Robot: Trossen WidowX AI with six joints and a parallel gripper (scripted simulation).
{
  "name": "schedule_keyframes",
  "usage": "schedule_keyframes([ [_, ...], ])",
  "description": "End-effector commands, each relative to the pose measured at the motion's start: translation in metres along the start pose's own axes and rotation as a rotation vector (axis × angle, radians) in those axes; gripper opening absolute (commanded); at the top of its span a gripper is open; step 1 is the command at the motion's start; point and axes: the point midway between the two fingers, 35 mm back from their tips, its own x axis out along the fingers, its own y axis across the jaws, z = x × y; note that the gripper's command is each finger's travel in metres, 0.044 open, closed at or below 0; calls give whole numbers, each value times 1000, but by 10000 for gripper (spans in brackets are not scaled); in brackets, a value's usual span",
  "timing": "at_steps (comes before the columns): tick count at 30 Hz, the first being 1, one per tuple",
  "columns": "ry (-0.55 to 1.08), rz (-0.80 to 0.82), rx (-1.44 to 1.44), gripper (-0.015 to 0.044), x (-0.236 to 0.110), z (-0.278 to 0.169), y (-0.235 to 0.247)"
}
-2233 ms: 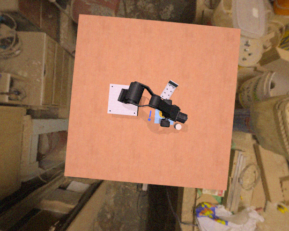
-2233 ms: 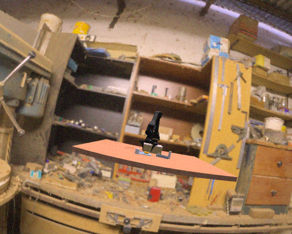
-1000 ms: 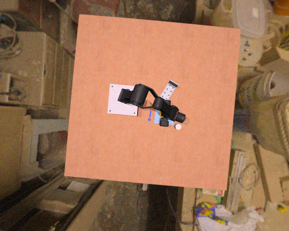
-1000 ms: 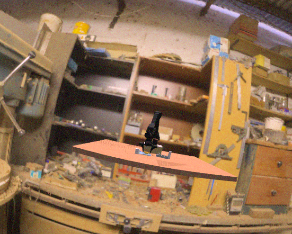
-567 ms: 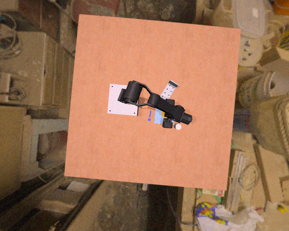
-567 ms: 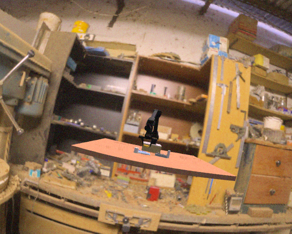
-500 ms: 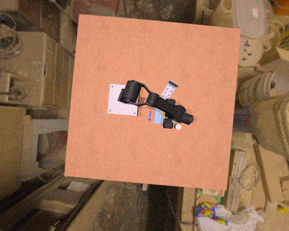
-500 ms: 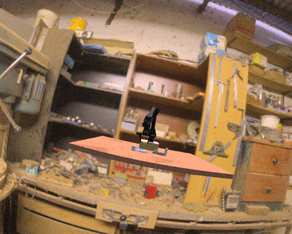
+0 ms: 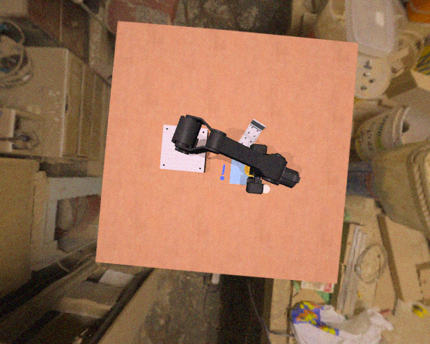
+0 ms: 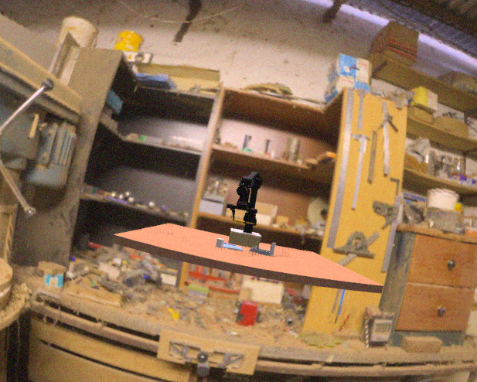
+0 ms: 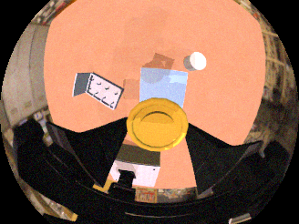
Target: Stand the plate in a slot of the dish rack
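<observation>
The plate [image 11: 156,122] [image 9: 247,170] is yellow and round. My gripper [image 11: 157,123] [image 9: 255,168] [image 10: 249,226] is shut on the plate's edges and holds it a little above the light blue mat [image 11: 163,86] [image 9: 236,177]. In the top view only a sliver of the plate shows beside the arm. The dish rack [image 11: 100,89] [image 9: 252,131] is a grey and white ribbed frame on the table, apart from the mat; it is left of the plate in the wrist view.
A white cup [image 11: 196,60] [image 9: 266,189] stands by the mat's corner. A blue utensil [image 9: 222,173] lies at the mat's edge. The arm's white base plate [image 9: 172,157] sits mid-table on the orange table top [image 9: 207,74] [image 10: 168,240].
</observation>
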Motion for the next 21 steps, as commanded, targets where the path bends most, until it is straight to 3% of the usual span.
schedule_keyframes([
  [1,-11,-5,1,0,-19,0,0],
  [6,-11,-5,23,0,-19,-1,5],
  [21,-9,5,462,0,-18,-25,90],
])
